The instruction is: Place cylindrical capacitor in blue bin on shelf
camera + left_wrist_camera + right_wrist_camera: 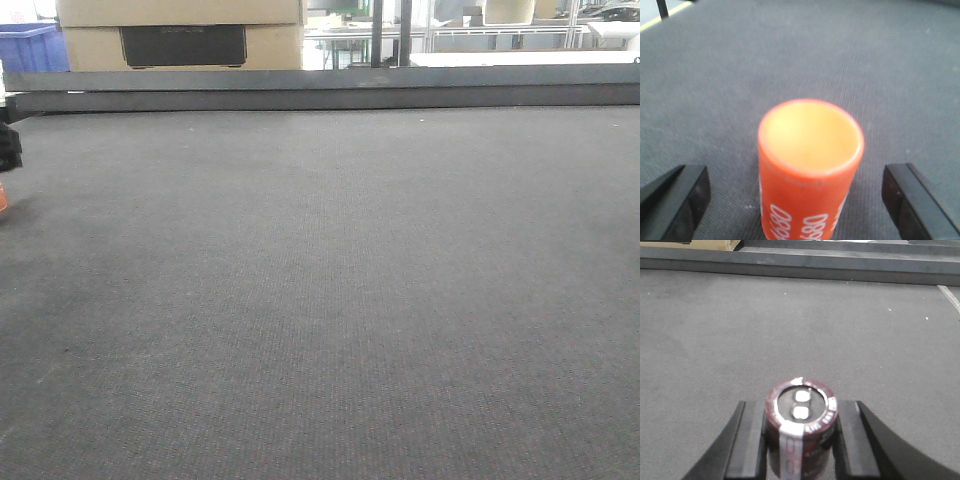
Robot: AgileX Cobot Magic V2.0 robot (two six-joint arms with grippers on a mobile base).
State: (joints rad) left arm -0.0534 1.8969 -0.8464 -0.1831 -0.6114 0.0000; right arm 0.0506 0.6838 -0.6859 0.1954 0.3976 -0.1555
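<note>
The cylindrical capacitor is a short dark cylinder with a pale grey stripe and two silvery terminals on top. It stands upright between the fingers of my right gripper, which is shut on it just above the grey mat. My left gripper is open. Its black fingers stand well apart on either side of an orange cylinder with white print and do not touch it. A blue bin shows far back left. Steel shelving is in view far back.
The grey mat fills the table up to a dark raised rail at the far edge. A cardboard box stands behind the rail. The left arm and the orange cylinder show at the left edge.
</note>
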